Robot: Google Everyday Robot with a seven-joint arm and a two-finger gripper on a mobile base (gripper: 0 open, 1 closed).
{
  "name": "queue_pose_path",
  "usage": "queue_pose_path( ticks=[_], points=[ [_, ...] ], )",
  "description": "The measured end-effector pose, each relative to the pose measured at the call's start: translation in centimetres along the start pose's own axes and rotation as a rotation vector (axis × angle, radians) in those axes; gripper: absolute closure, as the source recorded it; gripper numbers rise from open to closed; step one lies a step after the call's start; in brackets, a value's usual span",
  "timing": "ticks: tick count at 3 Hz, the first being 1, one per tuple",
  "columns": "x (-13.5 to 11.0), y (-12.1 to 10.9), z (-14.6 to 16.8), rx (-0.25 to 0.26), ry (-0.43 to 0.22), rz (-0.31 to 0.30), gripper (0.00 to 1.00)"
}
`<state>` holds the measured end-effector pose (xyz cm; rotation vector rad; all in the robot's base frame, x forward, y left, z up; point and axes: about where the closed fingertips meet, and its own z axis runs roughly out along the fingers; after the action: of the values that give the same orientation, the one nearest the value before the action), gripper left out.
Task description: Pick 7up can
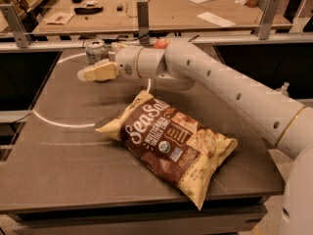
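The 7up can point(96, 51) stands upright at the far left of the grey table point(63, 165), its silvery top and pale label showing. My gripper point(87, 75), with cream-coloured fingers, reaches in from the right on the long white arm point(230, 94). It hangs just in front of the can and slightly lower in the view, and its near finger hides the can's lower part. I cannot tell whether it touches the can.
A brown and yellow SeaSalt chip bag point(171, 143) lies in the middle of the table. A reddish round object point(161, 44) peeks from behind the arm at the back edge. A white arc line point(58, 124) marks the tabletop. A wooden bench with papers point(195, 9) stands behind.
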<state>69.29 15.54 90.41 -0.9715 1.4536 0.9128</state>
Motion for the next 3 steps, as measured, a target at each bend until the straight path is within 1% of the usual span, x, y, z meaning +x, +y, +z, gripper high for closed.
queue_pose_path(
  ticks=[1, 2, 3],
  points=[
    [1.6, -1.7, -0.2, -0.009, 0.012, 0.006, 0.00],
    [2.2, -3.7, -0.5, -0.011, 0.017, -0.004, 0.00],
    [2.2, -3.6, 0.4, -0.031, 0.007, -0.001, 0.00]
  ],
)
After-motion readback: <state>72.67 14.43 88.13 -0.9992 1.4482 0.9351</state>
